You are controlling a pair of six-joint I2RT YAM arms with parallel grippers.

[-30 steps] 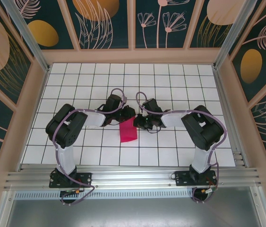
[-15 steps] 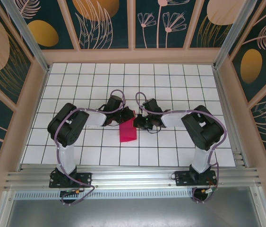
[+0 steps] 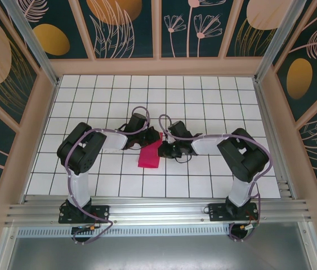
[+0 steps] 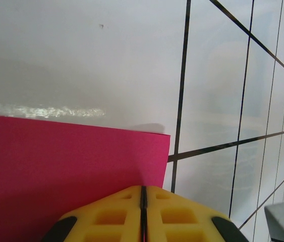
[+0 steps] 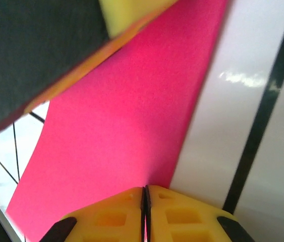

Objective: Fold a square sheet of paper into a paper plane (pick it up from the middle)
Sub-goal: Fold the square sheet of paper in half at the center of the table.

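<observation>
Looking down from the top camera, the biggest thing is the enclosure walls (image 3: 124,28): dark teal panels with peach leaves, flowers and mustard blobs, sitting in pale frames. Inside that, the table (image 3: 203,95) is showing a glossy white surface ruled into square tiles by thin black lines, and it's throwing back glare in the wrist views. A ribbed aluminium rail (image 3: 158,211) is running along the near edge, carrying both bases.

The left arm (image 3: 82,149) and right arm (image 3: 242,154), black joints with white links and purple cables looping over them, are bending inward and meeting around the middle of the table, a bit closer to the near edge than the far one.

Right between them the sheet of paper (image 3: 148,157) is lying as a narrow magenta rectangle, matte and plain, looking doubled over rather than square. The wrists are covering its far end from above.

The left gripper (image 3: 153,136) is sitting at the paper's far right corner and the right gripper (image 3: 164,151) is just beside its right edge. Both are open just slightly, with the blocky yellow fingertips (image 4: 126,199) sitting a small gap apart right on the paper. Honestly can't tell if any paper is actually getting nipped in there.
</observation>
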